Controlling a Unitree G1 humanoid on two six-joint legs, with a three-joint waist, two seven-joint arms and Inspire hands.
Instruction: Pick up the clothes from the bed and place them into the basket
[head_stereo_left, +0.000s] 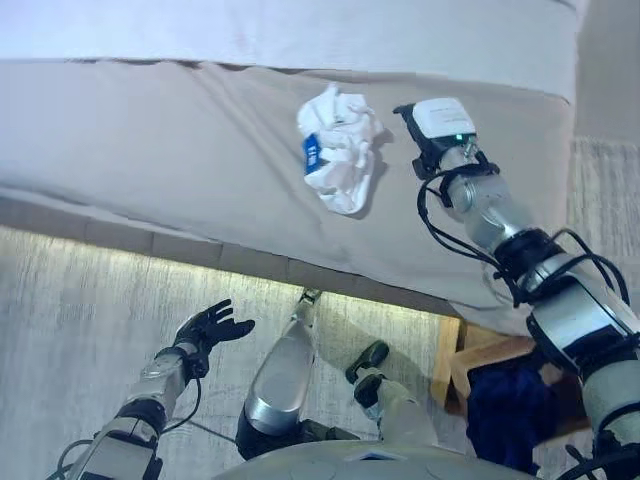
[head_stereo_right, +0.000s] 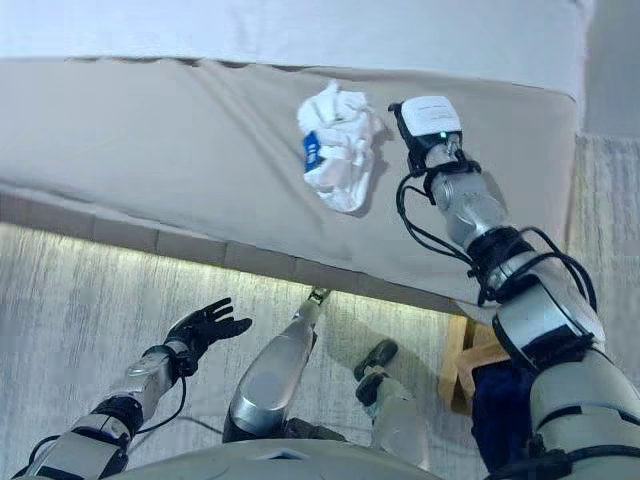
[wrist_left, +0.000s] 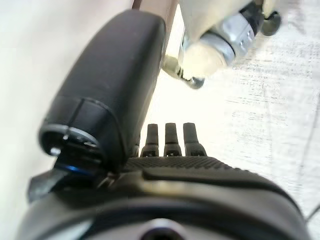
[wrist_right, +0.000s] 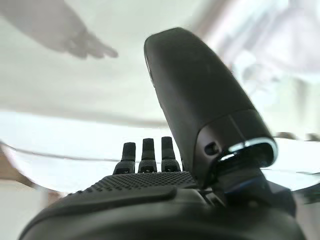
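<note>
A crumpled white cloth (head_stereo_left: 340, 148) with a blue label lies on the bed's beige sheet (head_stereo_left: 150, 140), near the right end. My right arm reaches over the bed, with its wrist (head_stereo_left: 441, 122) just right of the cloth and apart from it. My right hand (wrist_right: 142, 192) is open and empty, with straight fingers (wrist_right: 147, 150) over the pale sheet. My left hand (head_stereo_left: 208, 328) is open with spread fingers, low over the floor in front of the bed. A wooden basket (head_stereo_left: 462, 352) stands on the floor at the lower right and holds a dark blue cloth (head_stereo_left: 510, 400).
The bed's front edge (head_stereo_left: 200, 255) runs across the view above a lit strip. A grey rug (head_stereo_left: 80, 320) covers the floor in front of it. A paler cover (head_stereo_left: 300, 30) lies along the far side of the bed.
</note>
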